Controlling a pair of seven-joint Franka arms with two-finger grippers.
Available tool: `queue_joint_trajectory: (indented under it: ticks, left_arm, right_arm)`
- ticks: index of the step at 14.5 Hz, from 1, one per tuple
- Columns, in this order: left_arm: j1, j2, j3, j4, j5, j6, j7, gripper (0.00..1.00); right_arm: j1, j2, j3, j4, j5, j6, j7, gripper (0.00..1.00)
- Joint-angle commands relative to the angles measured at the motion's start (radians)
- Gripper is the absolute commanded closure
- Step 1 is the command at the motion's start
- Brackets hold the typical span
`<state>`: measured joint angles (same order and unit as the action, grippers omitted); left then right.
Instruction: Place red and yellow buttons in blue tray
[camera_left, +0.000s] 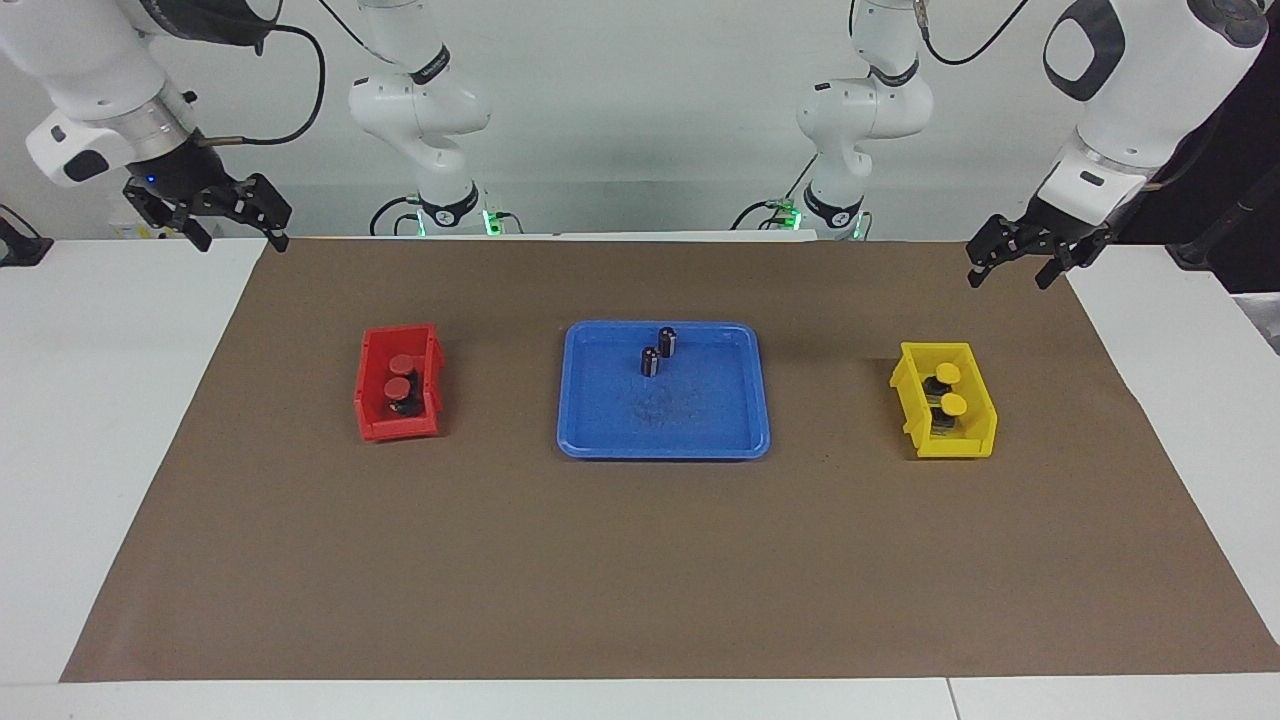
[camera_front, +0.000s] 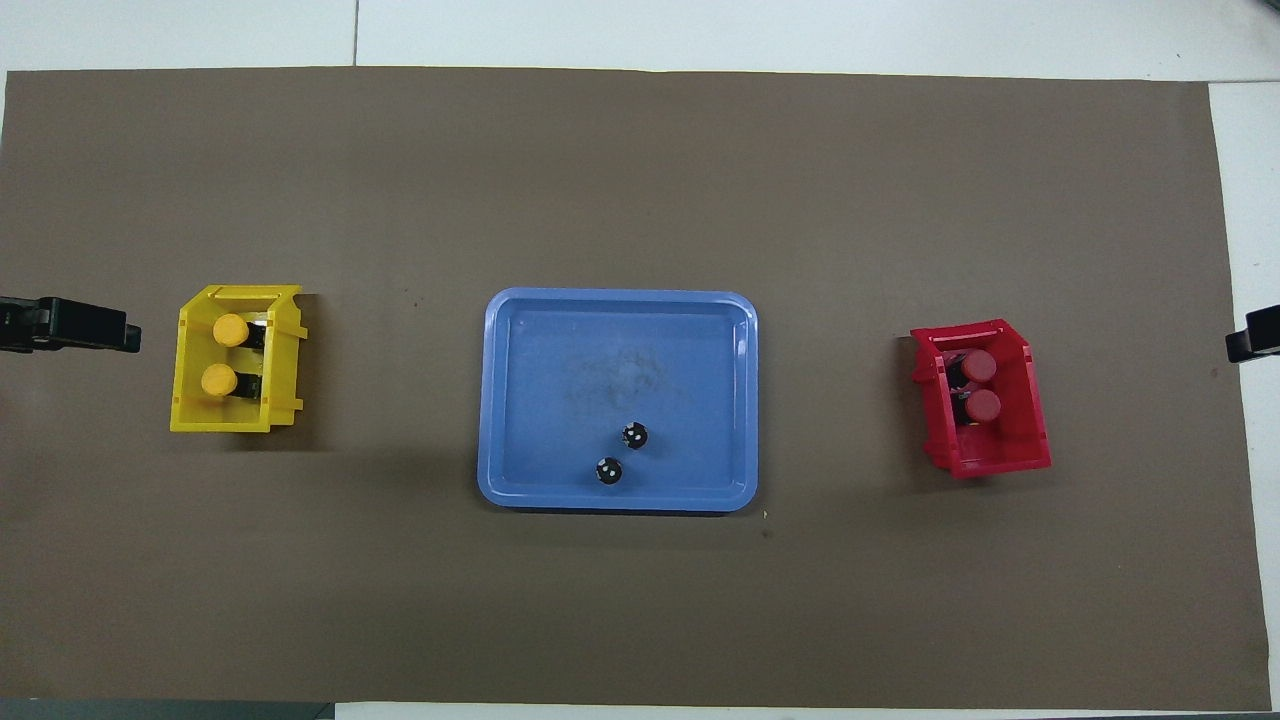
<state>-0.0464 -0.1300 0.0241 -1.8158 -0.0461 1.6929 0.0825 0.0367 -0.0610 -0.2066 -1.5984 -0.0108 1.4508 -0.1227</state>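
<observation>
Blue shallow plastic tray (camera_left: 664, 432) mid-counter, holding two capless black cylinders (camera_left: 659, 352). Red-capped buttons (camera_left: 400, 377) sit in small red bin (camera_left: 375, 400); yellow-capped buttons (camera_left: 948, 388) in yellow bin (camera_left: 975, 400). Left gripper (camera_left: 1010, 263) and right gripper (camera_left: 240, 232) wait raised, fingers apart.

Overhead: tray (camera_front: 520, 400) between both bins; buttons (camera_front: 225, 355) unmoved from bins.

Black bases of the two red-capped push-buttons (camera_left: 400, 378) sit partly hidden by their caps in the small deep red plastic bin (camera_left: 372, 395) — the yellow-capped pair (camera_front: 225, 355) likewise in the small deep yellow plastic bin (camera_front: 190, 365). From overhead, the left gripper (camera_front: 120, 338) and right gripper (camera_front: 1240, 345) are cut off at the frame's edges — only tips show.
</observation>
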Motion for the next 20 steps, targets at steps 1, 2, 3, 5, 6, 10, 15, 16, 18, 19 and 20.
queue_joint_trajectory:
  ticks: [1, 2, 3, 5, 6, 10, 15, 16, 18, 19, 20]
  left_arm:
    - [-0.009, -0.022, -0.003, -0.004, -0.005, -0.010, -0.009, 0.00]
    - [-0.010, -0.023, -0.004, 0.010, -0.005, -0.027, -0.010, 0.00]
    - [-0.010, -0.023, -0.004, 0.021, -0.005, -0.035, -0.010, 0.00]
    - [-0.009, 0.009, -0.004, 0.102, -0.006, -0.051, -0.020, 0.00]
    - [-0.009, 0.047, -0.003, 0.163, -0.008, -0.100, -0.020, 0.00]
    - [0.003, 0.171, 0.007, 0.352, 0.005, -0.248, -0.020, 0.00]
    - [-0.009, 0.116, 0.002, 0.250, 0.064, -0.254, 0.005, 0.00]
    - [-0.010, 0.110, 0.003, 0.236, 0.064, -0.254, 0.009, 0.00]
    - [-0.009, 0.107, 0.004, 0.228, 0.064, -0.253, 0.008, 0.00]
    - [-0.009, 0.105, 0.004, 0.224, 0.064, -0.243, 0.008, 0.00]
    - [-0.003, 0.107, 0.004, 0.227, 0.064, -0.237, 0.010, 0.00]
  right_arm:
    - [-0.005, -0.019, 0.007, -0.018, -0.020, -0.001, -0.020, 0.00]
    - [-0.004, -0.019, 0.009, -0.018, -0.018, -0.001, -0.018, 0.00]
    - [-0.004, -0.019, 0.007, -0.018, -0.018, -0.003, -0.017, 0.00]
    - [-0.003, -0.019, 0.009, -0.018, -0.018, -0.004, -0.012, 0.00]
    - [-0.003, -0.019, 0.009, -0.018, -0.017, -0.003, -0.009, 0.00]
    - [-0.003, -0.017, 0.009, -0.018, -0.014, -0.003, -0.008, 0.00]
    - [-0.001, -0.019, 0.009, -0.018, -0.009, -0.006, -0.011, 0.00]
    - [-0.001, -0.019, 0.009, -0.018, -0.009, -0.004, -0.014, 0.00]
    - [-0.001, -0.017, 0.010, -0.015, -0.003, -0.004, -0.009, 0.00]
    - [0.000, -0.016, 0.012, -0.017, -0.003, -0.003, -0.006, 0.00]
    - [0.000, -0.013, 0.027, -0.017, -0.001, 0.006, 0.011, 0.00]
